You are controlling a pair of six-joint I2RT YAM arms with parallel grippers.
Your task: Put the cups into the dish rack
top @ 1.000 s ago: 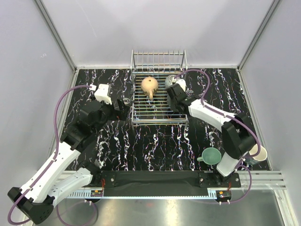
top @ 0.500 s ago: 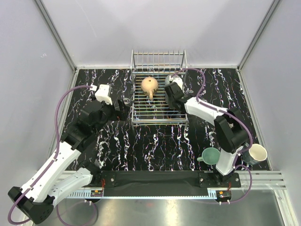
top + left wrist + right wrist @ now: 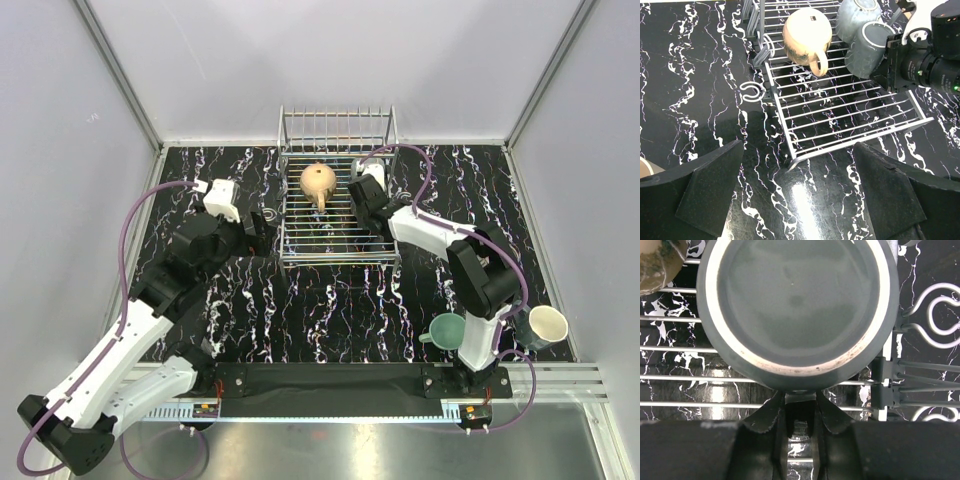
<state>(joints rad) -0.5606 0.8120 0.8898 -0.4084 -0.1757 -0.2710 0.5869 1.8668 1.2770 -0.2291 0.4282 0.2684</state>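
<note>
Currently my right gripper (image 3: 800,399) jaws are narrow, pinching the grey-green cup (image 3: 797,305) by its handle. The cup sits tilted at 3 o'clock in the dish rack (image 3: 338,262). Left gripper (image 3: 797,146) is wide, empty. Risk: on release it rolls across the wires into the tan mug (image 3: 806,34).

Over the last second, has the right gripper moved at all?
Yes. Seen from above, the right gripper, clamping a grey cup, has shifted slightly left over the rack, toward the tan mug.
</note>
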